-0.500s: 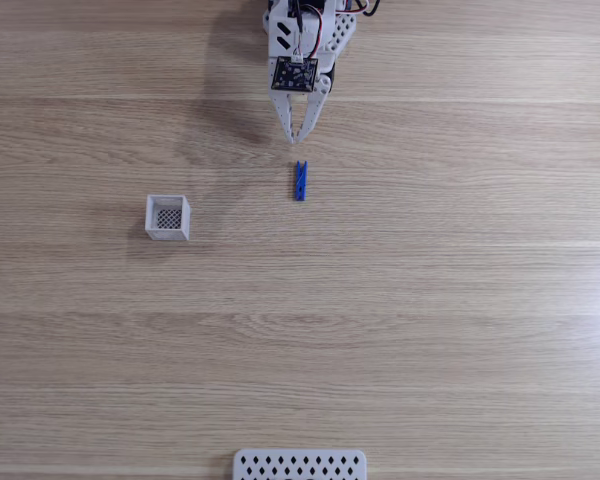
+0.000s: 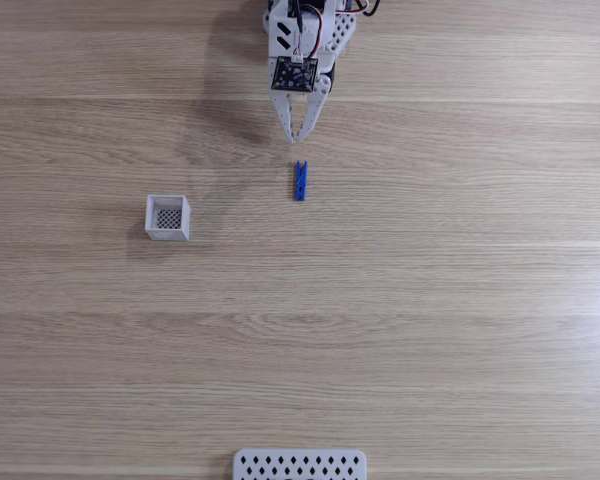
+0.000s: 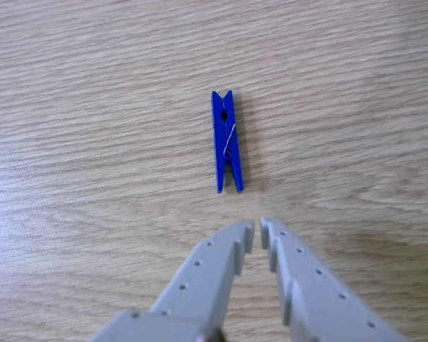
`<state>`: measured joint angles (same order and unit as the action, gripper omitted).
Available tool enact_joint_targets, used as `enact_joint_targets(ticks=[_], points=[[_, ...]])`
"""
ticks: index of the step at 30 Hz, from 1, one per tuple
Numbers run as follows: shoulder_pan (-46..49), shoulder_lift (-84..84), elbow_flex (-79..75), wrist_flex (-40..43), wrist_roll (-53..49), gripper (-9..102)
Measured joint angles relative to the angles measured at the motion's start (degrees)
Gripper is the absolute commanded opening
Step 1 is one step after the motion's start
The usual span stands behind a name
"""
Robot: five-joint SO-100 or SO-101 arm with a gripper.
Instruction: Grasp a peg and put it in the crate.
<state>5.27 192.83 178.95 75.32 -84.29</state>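
Note:
The blue peg (image 2: 300,181) lies flat on the wooden table, lengthwise toward the arm, and appears large in the other view (image 3: 227,141). My white gripper (image 2: 296,136) hangs just above it in the fixed view, tips pointing at the peg with a short stretch of bare table between. In the other view the gripper (image 3: 257,229) comes up from the bottom edge, its two fingers nearly touching at the tips, shut with nothing between them. The small white crate (image 2: 168,217) with its dark mesh bottom stands well to the left of the peg.
A wide flat white perforated panel (image 2: 300,465) lies at the bottom edge of the fixed view. The arm's body (image 2: 305,30) sits at the top edge. Bare wooden table (image 2: 430,300) stretches around the peg and crate.

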Motion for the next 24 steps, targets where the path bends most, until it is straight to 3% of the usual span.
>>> enact_joint_targets(ticks=[9, 24], points=[[0.00, -13.10, -4.13, 0.44, -0.35, -1], [-1.93, -74.97, -51.94, 4.04, -0.35, 1]])
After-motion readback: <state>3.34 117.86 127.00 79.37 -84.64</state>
